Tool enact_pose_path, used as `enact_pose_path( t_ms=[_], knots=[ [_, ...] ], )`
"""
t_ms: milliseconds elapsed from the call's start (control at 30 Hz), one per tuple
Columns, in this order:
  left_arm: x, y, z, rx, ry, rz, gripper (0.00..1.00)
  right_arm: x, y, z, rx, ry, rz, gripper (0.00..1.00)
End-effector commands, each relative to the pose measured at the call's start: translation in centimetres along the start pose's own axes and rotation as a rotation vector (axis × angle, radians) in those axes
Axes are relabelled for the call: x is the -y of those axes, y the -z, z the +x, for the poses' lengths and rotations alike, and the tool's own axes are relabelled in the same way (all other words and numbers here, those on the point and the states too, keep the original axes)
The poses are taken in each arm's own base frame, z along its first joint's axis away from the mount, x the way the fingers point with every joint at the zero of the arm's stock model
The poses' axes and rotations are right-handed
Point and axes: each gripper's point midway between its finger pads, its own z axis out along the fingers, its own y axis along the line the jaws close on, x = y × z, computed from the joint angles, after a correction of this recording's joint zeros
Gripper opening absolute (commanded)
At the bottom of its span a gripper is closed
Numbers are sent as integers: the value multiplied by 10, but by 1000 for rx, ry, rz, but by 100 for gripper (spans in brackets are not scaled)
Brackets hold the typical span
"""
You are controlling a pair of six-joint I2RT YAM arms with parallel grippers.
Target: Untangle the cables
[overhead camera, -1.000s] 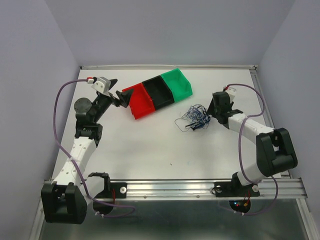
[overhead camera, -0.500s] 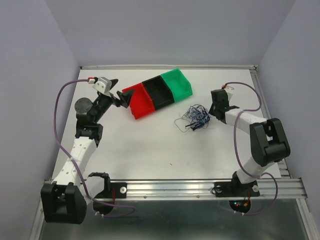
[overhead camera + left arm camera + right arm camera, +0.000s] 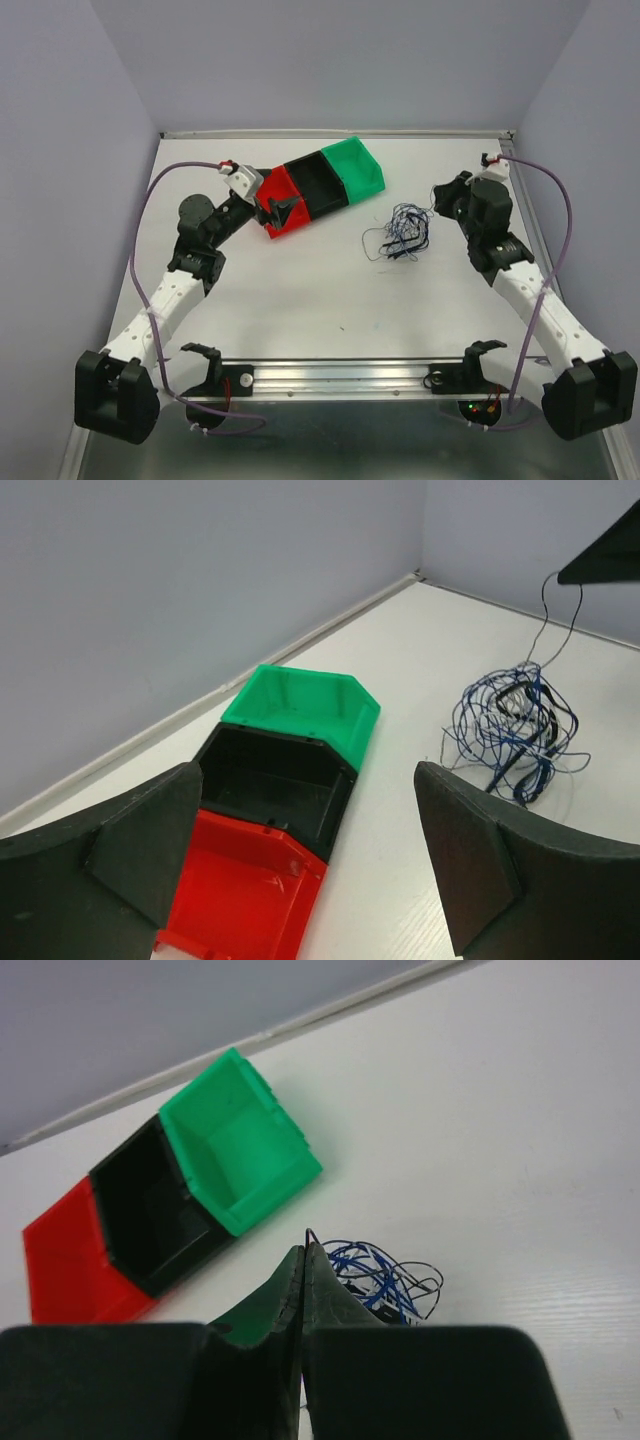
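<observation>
The cables (image 3: 404, 231) are a loose clump of thin dark blue, black and whitish wires on the white table, right of centre. My right gripper (image 3: 437, 203) hovers just right of the clump and is shut on one thin strand. In the right wrist view a small black loop pokes out above the closed gripper (image 3: 304, 1250), with the clump (image 3: 385, 1278) below and beyond it. In the left wrist view the pinched strand rises in a slack loop from the clump (image 3: 515, 730) to the right fingertips (image 3: 605, 555). My left gripper (image 3: 276, 206) is open over the red bin, holding nothing (image 3: 305, 865).
Three joined bins lie in a diagonal row left of the cables: red (image 3: 285, 222), black (image 3: 318, 185) and green (image 3: 355, 168), all open and holding nothing visible. A raised rim (image 3: 330, 133) borders the table's far edge.
My right gripper has shut on a strand, and its arm has swung out to the right and risen, tugging the clump slightly up and right. My left arm has moved right over the red bin.
</observation>
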Motion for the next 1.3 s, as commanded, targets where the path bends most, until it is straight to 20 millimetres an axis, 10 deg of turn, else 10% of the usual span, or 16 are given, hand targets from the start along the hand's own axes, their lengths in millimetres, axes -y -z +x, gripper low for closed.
enact_pose_path(
  t_ms=[0, 367, 800, 1267],
  knots=[
    [21, -13, 0, 7, -85, 69, 99, -42, 37, -20, 48, -1, -256, 1],
    [108, -66, 12, 79, -5, 347, 92, -100, 83, -4, -23, 14, -668, 1],
    [168, -151, 42, 65, 173, 522, 79, -106, 94, 11, -56, -1, -751, 0],
    [213, -142, 72, 40, 234, 634, 70, -112, 94, 18, -77, -27, -792, 1]
  ],
)
